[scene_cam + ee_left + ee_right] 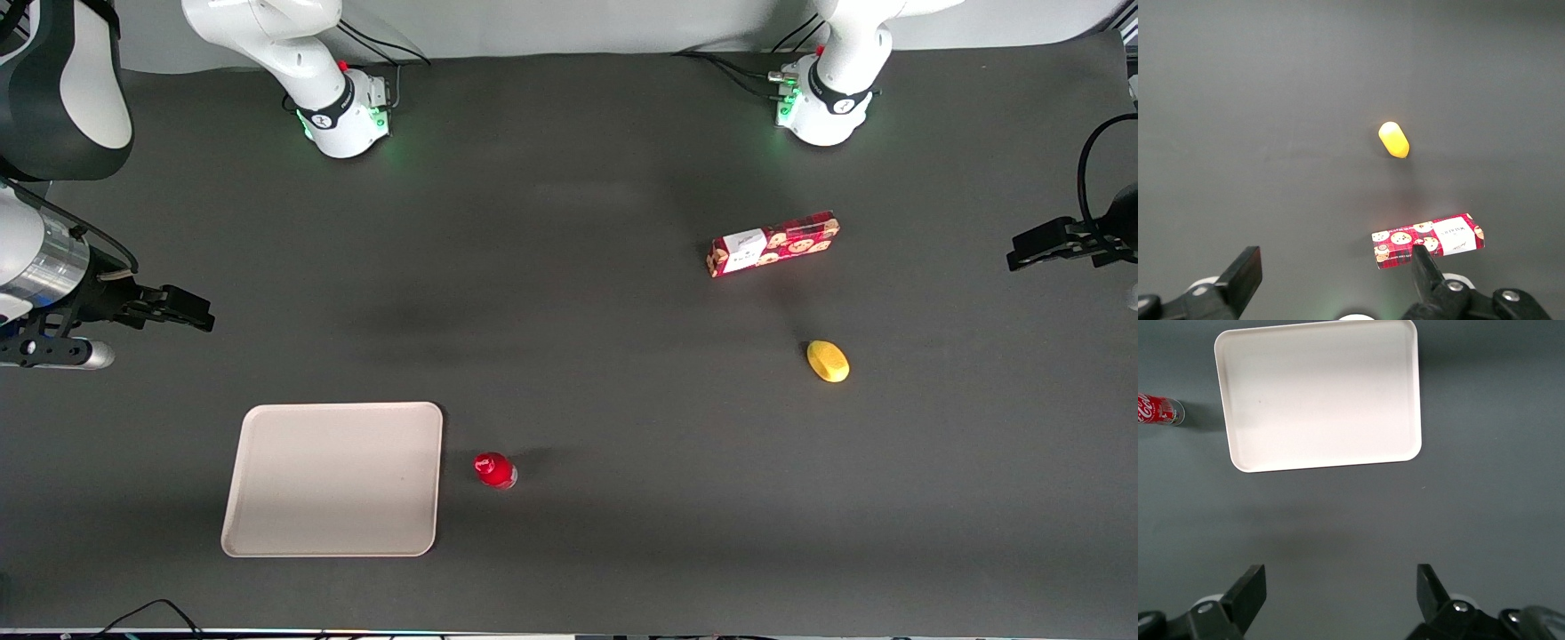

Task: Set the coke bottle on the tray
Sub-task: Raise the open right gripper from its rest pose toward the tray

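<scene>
- The tool point(191, 313) on the working arm hangs above the bench point(569, 373) at the working arm's end, farther from the front camera than the tray point(333, 478) and well apart from it.
- Seen from the right wrist, the tool point(1341, 590) has its two dark fingers point(1248, 592) spread wide apart, with bare bench between them.
- The tool holds nothing and touches nothing; both fingers are clear of the tray and of every loose item.
- The coke bottle point(494, 470) stands upright on the bench, just beside the tray's short edge on the side toward the parked arm, with a narrow strip of bench between the two. It is not on the tray.
- In the right wrist view the coke bottle point(1160, 410) shows its red label with white lettering, close to the tray point(1318, 393) but not touching it.
- The tray lies flat, pale beige, with rounded corners and a low rim; nothing rests on it.
- A red cookie box point(773, 244) lies flat toward the parked arm's end, farther from the front camera than the bottle and well apart from it.
- A yellow oval lump point(828, 361) lies nearer the front camera than the cookie box, near it but apart.
- The left wrist view confirms the cookie box point(1428, 241) and the yellow lump point(1393, 139) separated by bare bench.
</scene>
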Controlling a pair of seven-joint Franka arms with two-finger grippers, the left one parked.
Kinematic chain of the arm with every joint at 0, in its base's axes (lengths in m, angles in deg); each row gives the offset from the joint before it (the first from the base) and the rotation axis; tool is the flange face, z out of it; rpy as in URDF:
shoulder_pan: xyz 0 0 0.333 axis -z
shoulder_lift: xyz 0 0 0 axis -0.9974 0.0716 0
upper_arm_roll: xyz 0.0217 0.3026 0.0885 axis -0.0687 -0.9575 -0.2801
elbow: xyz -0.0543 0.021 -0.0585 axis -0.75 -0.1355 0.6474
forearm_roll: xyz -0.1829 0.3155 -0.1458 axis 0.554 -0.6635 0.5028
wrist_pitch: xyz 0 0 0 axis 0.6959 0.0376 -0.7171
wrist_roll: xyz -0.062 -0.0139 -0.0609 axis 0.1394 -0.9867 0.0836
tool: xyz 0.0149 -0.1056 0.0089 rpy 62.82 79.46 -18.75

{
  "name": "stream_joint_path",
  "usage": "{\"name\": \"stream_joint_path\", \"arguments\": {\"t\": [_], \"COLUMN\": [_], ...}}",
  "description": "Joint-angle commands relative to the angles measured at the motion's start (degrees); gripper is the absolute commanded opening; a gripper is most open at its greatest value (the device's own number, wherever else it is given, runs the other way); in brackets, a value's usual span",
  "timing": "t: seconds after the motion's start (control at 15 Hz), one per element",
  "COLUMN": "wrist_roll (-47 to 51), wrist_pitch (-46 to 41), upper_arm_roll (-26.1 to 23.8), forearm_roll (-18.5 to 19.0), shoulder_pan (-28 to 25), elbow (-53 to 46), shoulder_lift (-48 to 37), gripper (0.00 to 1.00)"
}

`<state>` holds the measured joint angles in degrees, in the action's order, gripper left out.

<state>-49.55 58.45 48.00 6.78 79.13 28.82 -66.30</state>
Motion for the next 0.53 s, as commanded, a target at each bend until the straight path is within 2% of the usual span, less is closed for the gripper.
{"name": "stream_joint_path", "arguments": {"t": [0.0, 0.27, 0.47], "wrist_roll": [0.36, 0.1, -1.22], "wrist_pitch": [-2.1, -2.2, -3.07], "upper_arm_roll": [0.74, 0.56, 0.04], "forearm_roll": [-0.98, -0.45, 1.3], "shoulder_pan": [-0.97, -0.97, -0.97], "elbow": [-0.26, -1.05, -2.72], "shoulder_lift": [-0.75, -0.58, 0.65], "gripper": [1.0, 1.0, 1.0]}}
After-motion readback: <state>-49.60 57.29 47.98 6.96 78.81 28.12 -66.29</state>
